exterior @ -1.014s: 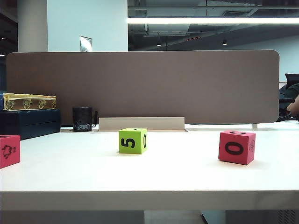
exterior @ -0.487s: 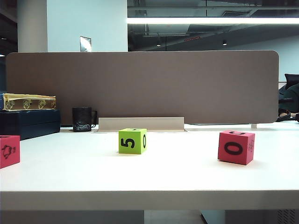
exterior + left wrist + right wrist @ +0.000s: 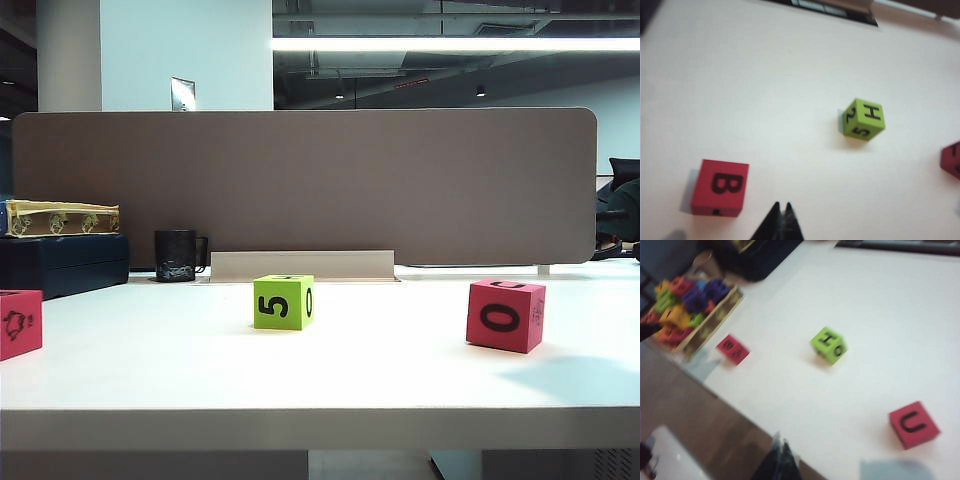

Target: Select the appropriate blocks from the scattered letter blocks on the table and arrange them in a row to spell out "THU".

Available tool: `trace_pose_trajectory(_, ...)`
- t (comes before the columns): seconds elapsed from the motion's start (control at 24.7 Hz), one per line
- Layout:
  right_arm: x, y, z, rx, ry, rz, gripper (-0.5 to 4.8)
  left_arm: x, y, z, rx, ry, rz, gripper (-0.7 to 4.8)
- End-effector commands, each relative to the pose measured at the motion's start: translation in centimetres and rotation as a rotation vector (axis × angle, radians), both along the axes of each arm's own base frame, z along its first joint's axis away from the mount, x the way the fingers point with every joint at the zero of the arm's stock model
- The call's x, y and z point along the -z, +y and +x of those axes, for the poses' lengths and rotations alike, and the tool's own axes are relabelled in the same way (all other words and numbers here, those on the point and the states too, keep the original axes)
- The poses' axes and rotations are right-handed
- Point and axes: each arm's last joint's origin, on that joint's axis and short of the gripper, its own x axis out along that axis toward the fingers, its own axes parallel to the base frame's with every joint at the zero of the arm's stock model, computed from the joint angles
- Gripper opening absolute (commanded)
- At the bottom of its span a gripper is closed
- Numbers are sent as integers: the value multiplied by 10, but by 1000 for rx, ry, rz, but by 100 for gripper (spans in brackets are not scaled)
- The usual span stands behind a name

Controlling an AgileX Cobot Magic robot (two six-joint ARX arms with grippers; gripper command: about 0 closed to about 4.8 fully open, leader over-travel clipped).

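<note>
Three blocks lie apart on the white table. The lime green block sits mid-table with H on its top face. A red block with U on top is at the right. Another red block with B on top is at the left edge. My left gripper is shut and empty, hovering over bare table beside the B block. My right gripper is shut and empty above the table's near edge. Neither gripper shows in the exterior view.
A black mug and dark box stand at the back left before the brown divider. A tray of coloured blocks lies beyond the B block in the right wrist view. A shadow darkens the table's right front.
A shadow has spread over the table's right front corner. The three blocks stay where they were.
</note>
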Motion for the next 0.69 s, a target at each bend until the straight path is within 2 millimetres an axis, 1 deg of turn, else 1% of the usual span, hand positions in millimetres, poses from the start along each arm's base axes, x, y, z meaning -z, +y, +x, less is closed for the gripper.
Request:
trace_pose_trajectory(0.04,0,33,8,-87,3,-84,-5,7,0,15,41,52,7,-6)
trace_pose_trajectory(0.08,1,40,10,-106,1,-109,-5,9,0,19,46,67,13,-6)
trace_pose_trajectory(0.12,4,56,14,-149,12,-143,-5,14,1,26,49,103,14,-6)
trace_pose_trajectory(0.24,10,76,21,-197,39,-178,-5,22,1,35,59,157,20,-5)
trace_pose_trajectory(0.45,25,96,33,-227,85,-222,-5,30,2,46,82,215,59,-5)
trace_pose_trajectory(0.49,30,103,36,-247,105,-231,-5,30,3,51,63,239,73,-5)
trace_pose_trajectory(0.57,35,109,38,-261,114,-244,-5,27,4,56,53,250,87,-6)
trace_pose_trajectory(0.69,38,115,39,-276,115,-249,-5,23,4,64,53,273,91,-6)
